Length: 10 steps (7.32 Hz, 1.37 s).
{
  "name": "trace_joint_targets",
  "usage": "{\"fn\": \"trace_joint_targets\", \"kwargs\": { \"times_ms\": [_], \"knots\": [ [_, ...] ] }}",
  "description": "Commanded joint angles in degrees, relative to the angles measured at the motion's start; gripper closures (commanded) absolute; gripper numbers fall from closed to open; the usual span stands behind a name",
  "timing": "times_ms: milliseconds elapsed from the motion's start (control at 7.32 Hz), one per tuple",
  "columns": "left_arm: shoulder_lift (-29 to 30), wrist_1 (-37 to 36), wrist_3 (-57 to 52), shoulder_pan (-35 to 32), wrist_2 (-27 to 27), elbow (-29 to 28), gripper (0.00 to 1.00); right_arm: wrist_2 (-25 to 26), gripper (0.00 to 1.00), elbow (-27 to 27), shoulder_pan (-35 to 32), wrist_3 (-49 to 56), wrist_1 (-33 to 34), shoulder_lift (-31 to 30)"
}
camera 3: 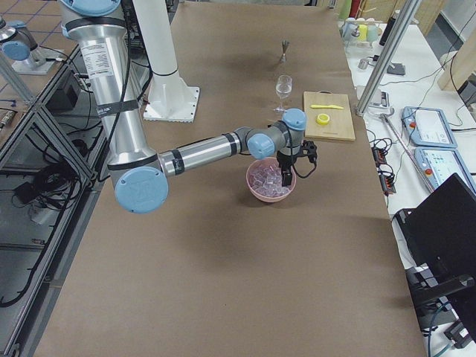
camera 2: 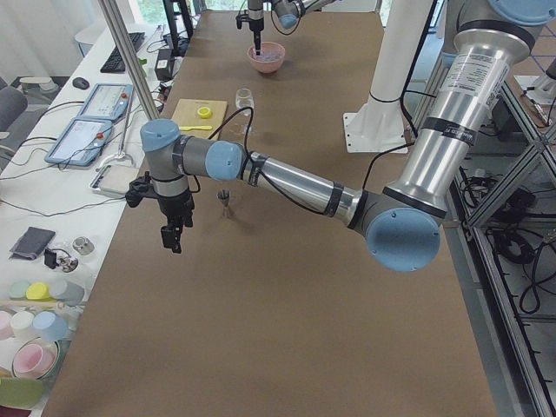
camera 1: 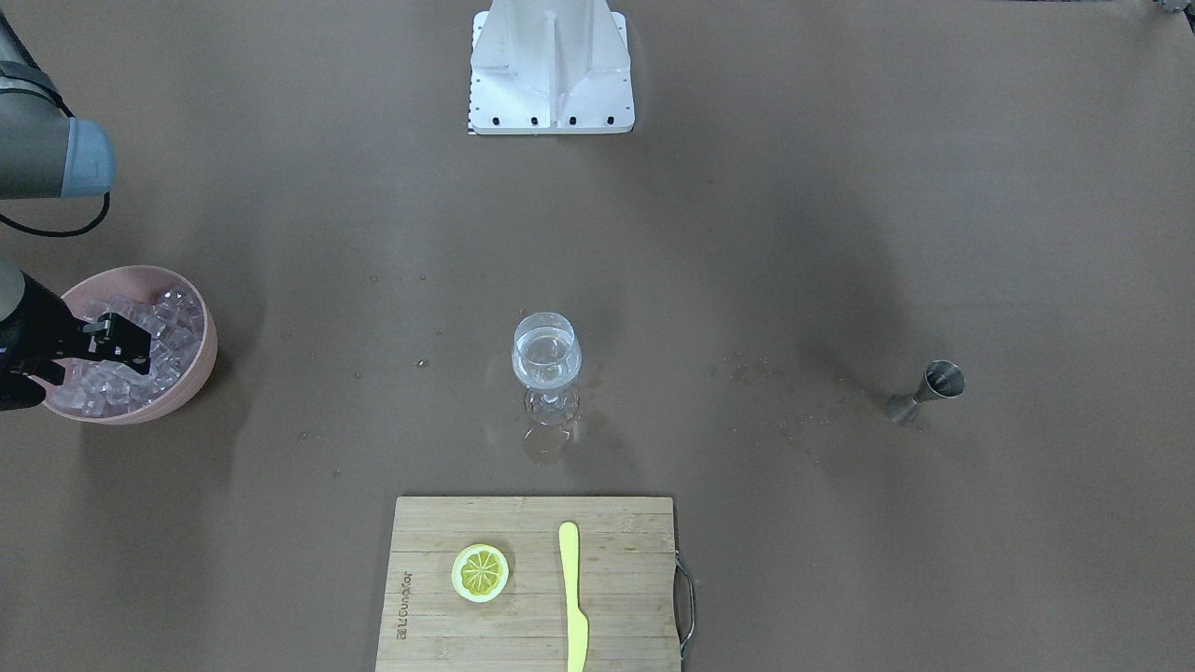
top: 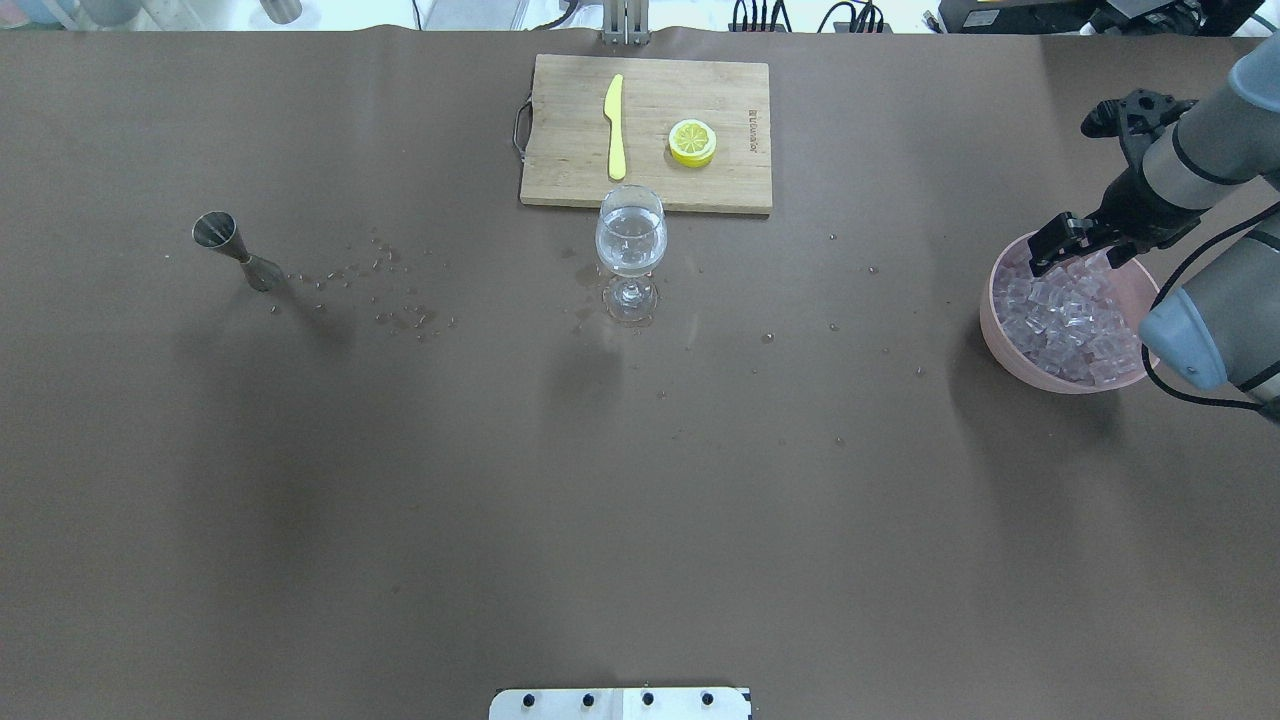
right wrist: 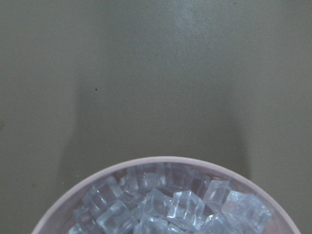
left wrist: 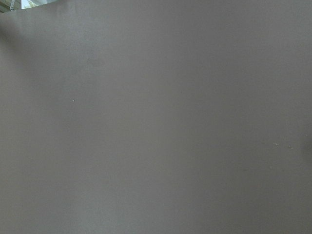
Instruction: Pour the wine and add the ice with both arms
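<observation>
R gripper (top: 1050, 250) is hovering over the ice (top: 1075, 320) in pink bowl (top: 1000, 340), cubes lying straight below jaws (gap: wide open); L gripper (camera 2: 170, 238), far off, also wide open. The wine (top: 630, 250) is sitting in centre glass (top: 630, 296).

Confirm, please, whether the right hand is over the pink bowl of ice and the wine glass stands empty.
Not quite: the wine glass holds some wine, as the overhead view shows. The right hand is indeed over the pink bowl of ice.
</observation>
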<state>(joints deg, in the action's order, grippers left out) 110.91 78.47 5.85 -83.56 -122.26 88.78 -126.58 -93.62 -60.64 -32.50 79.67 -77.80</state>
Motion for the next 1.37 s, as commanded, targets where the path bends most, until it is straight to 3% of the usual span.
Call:
{"fn": "trace_joint_targets", "kwargs": {
  "times_ms": [0,273,820,1230],
  "knots": [
    [0.01,-0.08,0.04,-0.02,-0.17,0.08,0.02,-0.07,0.0,-2.25,1.21,-0.46,0.22,-2.43],
    [0.09,-0.08,0.04,-0.11,-0.17,0.08,0.02,0.11,0.0,-5.15,3.14,-3.17,0.22,-4.37],
    [0.09,-0.16,0.04,-0.2,-0.17,0.08,0.02,0.99,0.07,-4.99,3.68,-3.36,0.57,-4.46],
    [0.09,-0.16,0.04,-0.2,-0.17,0.08,0.02,1.69,0.39,-4.81,3.68,-2.83,0.57,-4.99]
  ]
}}
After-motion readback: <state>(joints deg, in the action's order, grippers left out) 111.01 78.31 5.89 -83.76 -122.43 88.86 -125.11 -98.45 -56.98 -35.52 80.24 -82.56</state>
